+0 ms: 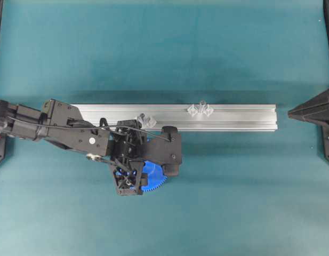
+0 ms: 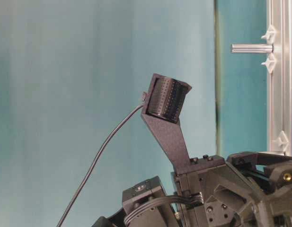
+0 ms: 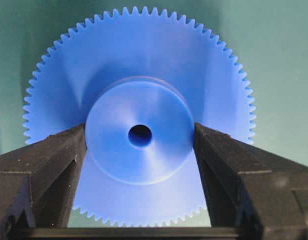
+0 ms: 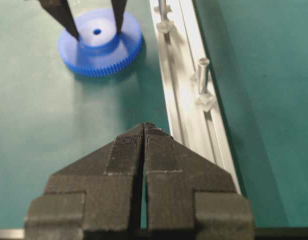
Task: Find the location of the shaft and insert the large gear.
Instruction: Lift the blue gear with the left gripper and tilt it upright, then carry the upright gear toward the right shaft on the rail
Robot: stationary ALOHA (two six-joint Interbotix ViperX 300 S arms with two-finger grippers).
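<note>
Blue plastic, finely toothed all round, the large gear lies flat on the teal table, just in front of the aluminium rail and partly hidden under the left arm in the overhead view. The left gripper points down over it, its 2 black fingers flanking the raised round hub on either side. In the left wrist view both pads sit right at the hub's wall, level with the small centre hole; whether they already press on it I cannot tell. The right wrist view shows the same 2 fingertips standing on the gear's face beside the hub.

The rail runs left to right across the middle of the table. 2 grey pins stand on it. The shaft, the pin nearer the right end, rises between 2 clear diamond-shaped tabs that stand apart from each other. The other pin, with clear tabs close together, stands close to the left wrist and near the gear. The gear and the shaft are well apart.

The right gripper hangs at the right edge of the table, beyond the rail's end, its 2 ridged fingers pressed together with nothing between them.
</note>
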